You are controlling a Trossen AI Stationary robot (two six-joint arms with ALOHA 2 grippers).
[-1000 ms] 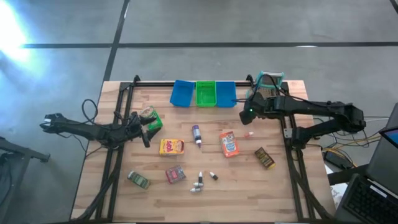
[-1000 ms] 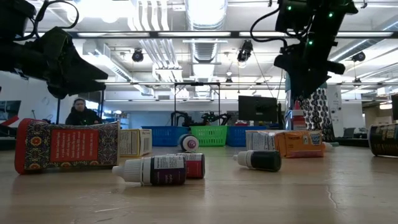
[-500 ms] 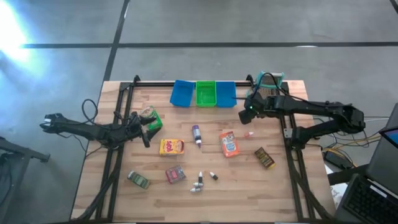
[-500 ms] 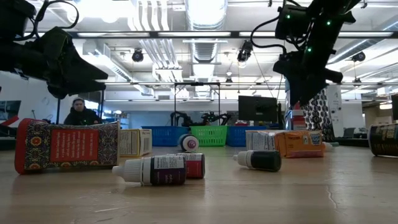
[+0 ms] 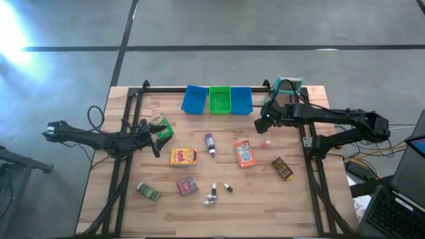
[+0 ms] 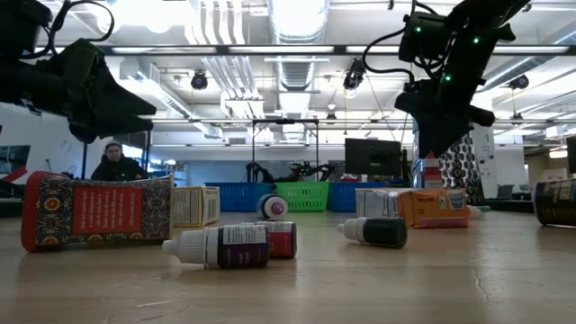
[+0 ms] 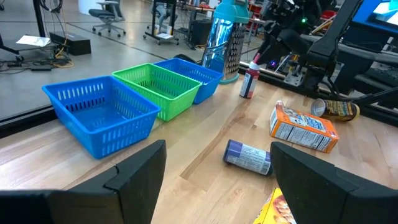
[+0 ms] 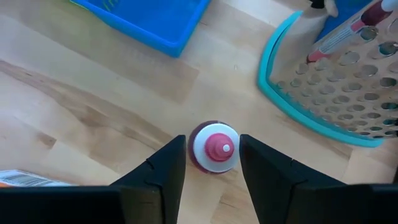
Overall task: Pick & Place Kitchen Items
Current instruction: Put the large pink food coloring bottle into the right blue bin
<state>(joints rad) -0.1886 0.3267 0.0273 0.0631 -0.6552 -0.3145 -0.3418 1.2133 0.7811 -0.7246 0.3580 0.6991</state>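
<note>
A small upright bottle with a pink-red cap [image 8: 214, 146] stands on the table [image 5: 219, 219] near the right arm, also seen in the high view [image 5: 265, 143]. My right gripper [image 8: 212, 163] points steeply down over it, open, one finger on each side of the cap; I see no touch. It hangs just above the bottle [image 6: 433, 180] in the low view. My left gripper [image 7: 217, 180] waits open at the table's left, beside a green packet [image 5: 161, 126]. Other kitchen items lie loose: a yellow-red box [image 5: 184, 157], a purple bottle [image 5: 210, 143], an orange box [image 5: 244, 153].
Two blue bins [image 5: 194, 99] [image 5: 240, 99] and a green bin [image 5: 220, 99] line the far edge. A metal grater with a teal rim [image 8: 336, 74] stands close behind the bottle. A brown packet [image 5: 282, 168], a pink-red packet [image 5: 187, 186] and small bottles [image 5: 214, 194] lie nearer.
My right gripper has come down a little over the upright bottle. The things on the table have kept their places.
</note>
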